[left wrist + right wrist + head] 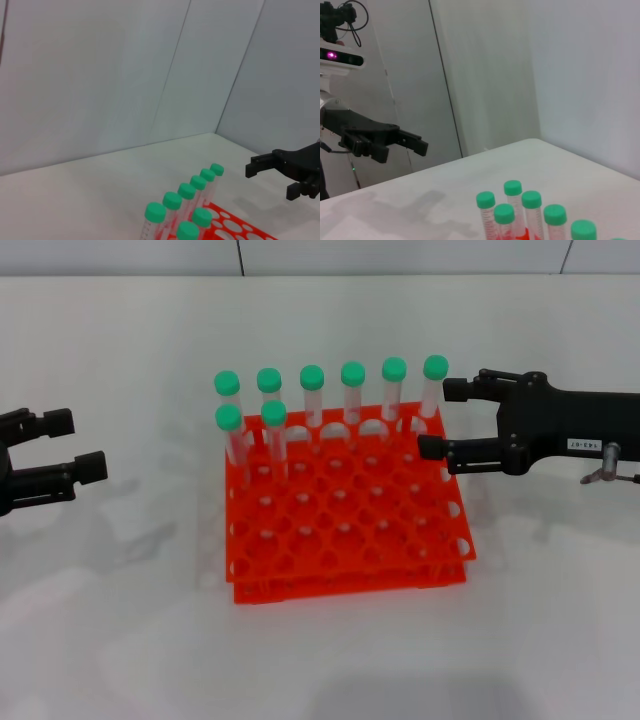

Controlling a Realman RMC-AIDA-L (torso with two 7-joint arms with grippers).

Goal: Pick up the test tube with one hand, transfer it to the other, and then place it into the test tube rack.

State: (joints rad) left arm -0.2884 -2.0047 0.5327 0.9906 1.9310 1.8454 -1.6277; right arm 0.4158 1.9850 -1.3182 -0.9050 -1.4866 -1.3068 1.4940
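The orange-red test tube rack (345, 540) stands in the middle of the white table. Several green-capped test tubes stand upright in its two far rows. The far-right tube (434, 378) of the back row stands just at the fingertips of my right gripper (436, 420). That gripper carries a white label, is open and holds nothing. My left gripper (78, 446) hovers well to the left of the rack, open and empty. The left wrist view shows the tube row (187, 192) with the right gripper (269, 181) beyond it. The right wrist view shows the left gripper (402, 149) beyond the tubes (520, 205).
Most holes in the near rows of the rack hold nothing. Bare white tabletop (320, 660) surrounds the rack. Pale wall panels (125, 75) close off the far side of the table. The robot's left wrist camera (340, 55) glows in the right wrist view.
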